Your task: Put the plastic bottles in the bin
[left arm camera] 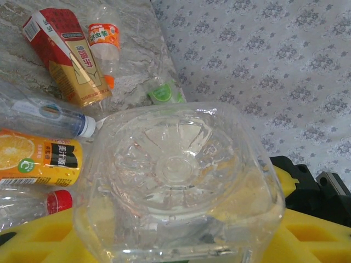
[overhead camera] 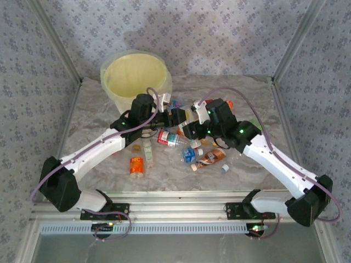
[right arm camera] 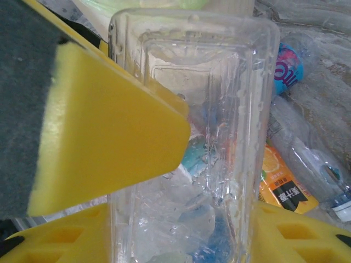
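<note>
A clear square plastic bottle [left arm camera: 175,181] hangs above the table's middle, held from one side. My left gripper [overhead camera: 178,116] is closing on it, and the bottle's base faces the left wrist camera between the yellow pads [left arm camera: 38,241]. My right gripper [overhead camera: 193,125] is shut on the same bottle [right arm camera: 219,109]; the other gripper's yellow finger [right arm camera: 104,137] presses against its left side. The cream bin [overhead camera: 105,71] with a pale yellow liner stands at the back left, behind the left arm. Several more bottles lie below the grippers, among them an orange-labelled one [overhead camera: 136,165] and a red-capped one [overhead camera: 173,138].
A red and gold carton [left arm camera: 68,55], an orange juice bottle [left arm camera: 38,156] and a white-capped clear bottle [left arm camera: 44,115] lie under the left gripper. A brown-orange bottle [overhead camera: 211,158] and a loose white cap [overhead camera: 225,168] sit nearer the front. Patterned walls close in three sides.
</note>
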`<state>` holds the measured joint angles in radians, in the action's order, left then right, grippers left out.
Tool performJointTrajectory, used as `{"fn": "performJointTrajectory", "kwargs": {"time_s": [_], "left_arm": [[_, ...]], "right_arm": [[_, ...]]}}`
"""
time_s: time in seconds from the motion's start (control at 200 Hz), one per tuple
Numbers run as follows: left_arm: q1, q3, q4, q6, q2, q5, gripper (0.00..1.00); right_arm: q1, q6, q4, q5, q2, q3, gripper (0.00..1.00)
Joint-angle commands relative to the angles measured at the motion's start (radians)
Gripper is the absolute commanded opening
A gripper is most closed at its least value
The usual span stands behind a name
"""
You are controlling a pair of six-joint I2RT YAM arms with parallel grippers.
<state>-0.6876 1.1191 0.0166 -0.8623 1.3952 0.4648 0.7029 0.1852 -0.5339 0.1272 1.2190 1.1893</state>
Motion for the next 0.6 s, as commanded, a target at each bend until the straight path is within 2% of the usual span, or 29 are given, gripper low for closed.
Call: {"fn": "performJointTrajectory", "kwargs": {"time_s": [0.0, 0.295, 0.595], "left_arm": [[-0.007, 0.053, 0.011, -0.006, 0.004, 0.003, 0.58], [0.005, 0.088, 0.101, 0.033, -0.017, -0.032, 0.54], [0.092, 0.147, 0.192, 0.099, -0.054, -0.023, 0.52]], "right_arm": [[0.044, -0.040, -0.009, 0.006, 0.014, 0.056, 0.59], [0.056, -0.045, -0.017, -0.009, 0.008, 0.081, 0.78], [0.056, -0.037, -0.048, 0.037, -0.085, 0.080, 1.00]]}}
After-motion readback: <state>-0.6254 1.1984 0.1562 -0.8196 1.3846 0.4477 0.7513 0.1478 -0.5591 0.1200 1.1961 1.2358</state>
